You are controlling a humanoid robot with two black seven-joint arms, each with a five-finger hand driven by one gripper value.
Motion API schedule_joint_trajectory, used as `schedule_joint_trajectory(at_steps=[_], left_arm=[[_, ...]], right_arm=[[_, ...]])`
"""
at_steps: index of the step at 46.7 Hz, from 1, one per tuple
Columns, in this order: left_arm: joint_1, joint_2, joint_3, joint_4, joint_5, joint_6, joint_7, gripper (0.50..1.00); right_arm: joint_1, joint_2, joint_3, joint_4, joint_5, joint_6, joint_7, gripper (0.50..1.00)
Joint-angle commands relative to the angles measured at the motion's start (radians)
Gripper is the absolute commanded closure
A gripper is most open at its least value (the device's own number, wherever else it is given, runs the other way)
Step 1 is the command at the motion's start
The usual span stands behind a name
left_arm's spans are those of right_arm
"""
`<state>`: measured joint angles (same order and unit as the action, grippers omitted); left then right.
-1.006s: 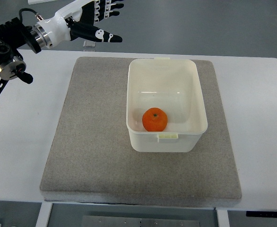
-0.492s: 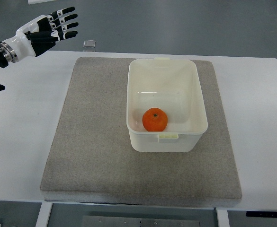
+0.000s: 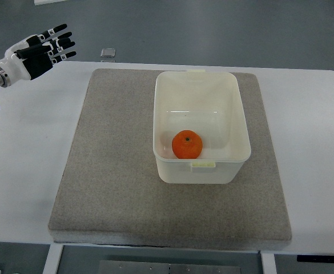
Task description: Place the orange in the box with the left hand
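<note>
One orange (image 3: 186, 144) sits inside the box (image 3: 201, 85), well away from the left hand (image 3: 36, 52).

Off at the far left corner, that left hand hangs over the table (image 3: 24, 142) edge with its fingers (image 3: 61, 41) spread apart and nothing in them. From the hand, the white box lies well off to the right and nearer me, resting on a grey mat (image 3: 109, 171); the orange rests on the box floor against its near wall. Just right of the fingertips, a small clear block (image 3: 107, 53) sits past the table's far edge.
</note>
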<state>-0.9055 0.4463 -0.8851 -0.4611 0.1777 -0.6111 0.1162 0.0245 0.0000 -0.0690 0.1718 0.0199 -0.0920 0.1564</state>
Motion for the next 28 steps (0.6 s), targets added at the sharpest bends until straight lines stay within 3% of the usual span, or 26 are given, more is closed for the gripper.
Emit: schedule_joint_trajectory(at_steps=[1,28], left_arm=[[0.000,-0.011,-0.003,-0.010,-0.006,0.000,0.000,0.500],[0.000,-0.070,0.000,-0.001,-0.195,0.000,0.003,0.500]], right_arm=[[0.000,0.000,0.000,0.000,0.000,0.000,0.000,0.568],[-0.001,0.000,0.002,0.002,0.002,0.005,0.000,0.568]])
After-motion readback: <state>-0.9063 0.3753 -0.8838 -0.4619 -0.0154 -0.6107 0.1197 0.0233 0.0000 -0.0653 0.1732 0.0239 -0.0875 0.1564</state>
